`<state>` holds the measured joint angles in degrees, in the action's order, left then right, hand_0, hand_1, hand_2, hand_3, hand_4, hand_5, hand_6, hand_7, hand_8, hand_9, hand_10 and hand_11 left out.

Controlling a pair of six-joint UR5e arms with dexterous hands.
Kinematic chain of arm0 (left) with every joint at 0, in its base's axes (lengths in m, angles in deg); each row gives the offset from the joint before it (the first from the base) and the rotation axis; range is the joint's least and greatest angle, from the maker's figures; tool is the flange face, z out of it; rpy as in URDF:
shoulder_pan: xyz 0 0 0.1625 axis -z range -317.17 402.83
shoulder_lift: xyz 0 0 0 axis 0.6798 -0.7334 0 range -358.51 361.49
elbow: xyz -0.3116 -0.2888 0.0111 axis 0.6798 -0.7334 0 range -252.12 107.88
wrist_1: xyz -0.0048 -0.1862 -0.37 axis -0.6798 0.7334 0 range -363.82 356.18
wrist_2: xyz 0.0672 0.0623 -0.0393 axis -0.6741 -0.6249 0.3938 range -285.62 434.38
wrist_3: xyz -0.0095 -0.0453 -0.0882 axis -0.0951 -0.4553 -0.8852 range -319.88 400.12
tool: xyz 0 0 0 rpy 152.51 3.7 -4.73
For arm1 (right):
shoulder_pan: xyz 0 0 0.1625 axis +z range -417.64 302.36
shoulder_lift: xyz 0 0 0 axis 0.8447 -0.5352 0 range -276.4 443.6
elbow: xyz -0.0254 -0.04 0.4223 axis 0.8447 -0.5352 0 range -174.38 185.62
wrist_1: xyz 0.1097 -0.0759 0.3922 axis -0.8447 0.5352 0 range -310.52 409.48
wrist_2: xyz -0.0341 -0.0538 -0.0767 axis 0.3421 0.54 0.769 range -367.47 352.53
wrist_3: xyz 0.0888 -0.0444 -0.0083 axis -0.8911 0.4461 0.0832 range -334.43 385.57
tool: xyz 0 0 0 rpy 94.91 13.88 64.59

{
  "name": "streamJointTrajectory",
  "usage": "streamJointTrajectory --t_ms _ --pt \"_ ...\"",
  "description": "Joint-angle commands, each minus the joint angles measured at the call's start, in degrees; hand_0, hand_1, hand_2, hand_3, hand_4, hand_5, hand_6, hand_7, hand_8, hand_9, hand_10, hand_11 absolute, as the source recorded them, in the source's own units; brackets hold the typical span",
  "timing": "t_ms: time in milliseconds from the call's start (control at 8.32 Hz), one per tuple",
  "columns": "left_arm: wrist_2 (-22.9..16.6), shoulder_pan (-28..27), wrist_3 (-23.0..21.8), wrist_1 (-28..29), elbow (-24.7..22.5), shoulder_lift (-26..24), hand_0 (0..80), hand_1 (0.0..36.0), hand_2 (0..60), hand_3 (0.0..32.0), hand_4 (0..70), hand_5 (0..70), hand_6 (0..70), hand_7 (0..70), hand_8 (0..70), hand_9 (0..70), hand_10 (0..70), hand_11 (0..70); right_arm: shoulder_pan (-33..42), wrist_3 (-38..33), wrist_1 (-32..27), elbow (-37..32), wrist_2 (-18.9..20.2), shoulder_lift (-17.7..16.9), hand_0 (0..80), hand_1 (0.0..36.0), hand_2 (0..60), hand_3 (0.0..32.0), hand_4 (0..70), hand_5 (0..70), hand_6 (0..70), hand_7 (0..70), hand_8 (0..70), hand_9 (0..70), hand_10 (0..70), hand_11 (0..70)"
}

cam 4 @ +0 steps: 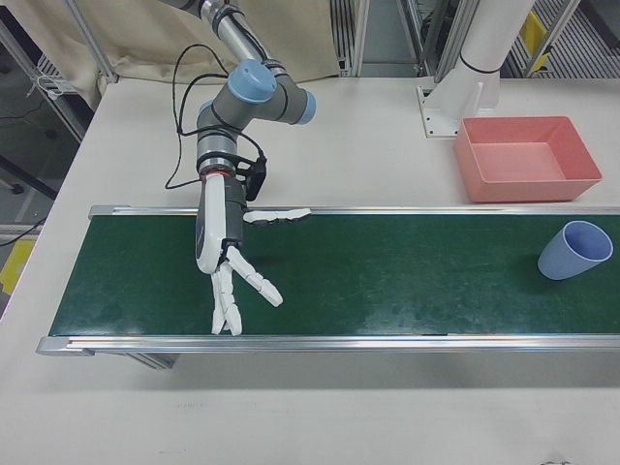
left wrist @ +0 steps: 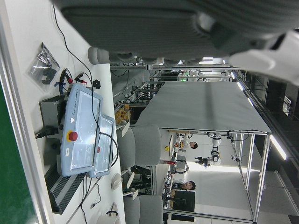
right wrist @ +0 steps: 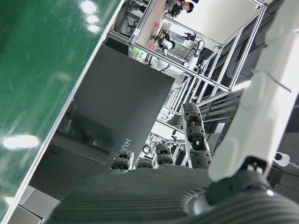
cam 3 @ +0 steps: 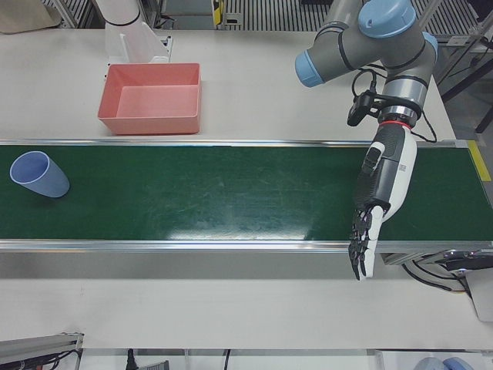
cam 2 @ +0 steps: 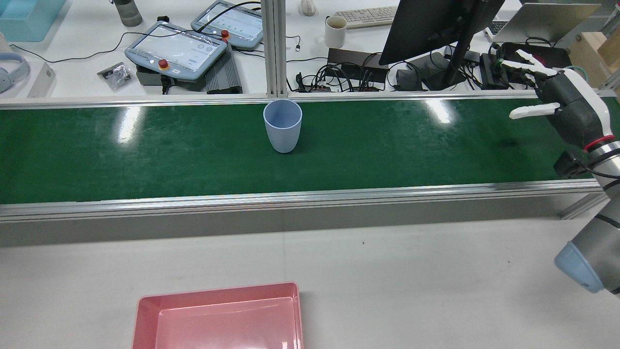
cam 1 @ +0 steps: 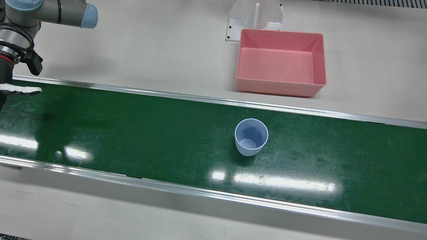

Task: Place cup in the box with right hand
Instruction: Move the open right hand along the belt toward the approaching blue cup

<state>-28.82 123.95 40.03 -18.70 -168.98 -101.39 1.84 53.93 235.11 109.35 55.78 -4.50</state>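
A pale surface (cam 2: 387,271) carries a glossy green belt (cam 2: 387,145) catching ceiling light. Beyond it, a cluttered desk (cam 2: 87,58) holds control tablets (cam 2: 177,48), a dark monitor (cam 2: 431,29) and tangled cables (cam 2: 339,77).

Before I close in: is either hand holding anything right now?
Nothing held. Right hand and left hand hover open over the belt; the cup stands free.

In the rear view the pink box (cam 2: 218,317) runs off the bottom edge, so its near wall is unseen. In the front view the right robot hand (cam 1: 13,88) is cut by the left edge, with only a white fingertip and dark wrist showing. The left robot hand (left wrist: 187,28) fills its own camera's top edge as a blurred dark mass.
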Motion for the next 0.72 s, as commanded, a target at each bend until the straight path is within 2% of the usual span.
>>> streamJointTrajectory --t_ms 0,241,601 --pt "-0.07 0.0 0.0 0.03 0.09 0.05 0.0 0.0 0.0 0.0 0.0 0.0 0.0 0.0 0.0 0.0 0.0 0.0 -0.51 -0.14 -0.01 0.07 -0.06 0.2 51.0 11.5 0.0 0.0 11.1 4.8 4.2 9.9 0.0 1.6 4.9 8.9" --pt "0.02 0.0 0.0 0.03 0.0 -0.03 0.0 0.0 0.0 0.0 0.0 0.0 0.0 0.0 0.0 0.0 0.0 0.0 -1.21 -0.05 -0.09 0.06 -0.06 0.38 50.7 11.5 0.0 0.0 11.1 4.8 4.1 9.7 0.0 1.7 4.8 8.7" --pt "0.02 0.0 0.0 0.03 0.0 0.05 0.0 0.0 0.0 0.0 0.0 0.0 0.0 0.0 0.0 0.0 0.0 0.0 -3.14 -0.32 -0.18 0.15 -2.17 0.47 50.7 11.4 0.0 0.0 12.6 4.8 4.2 10.2 0.0 2.0 5.1 9.1"
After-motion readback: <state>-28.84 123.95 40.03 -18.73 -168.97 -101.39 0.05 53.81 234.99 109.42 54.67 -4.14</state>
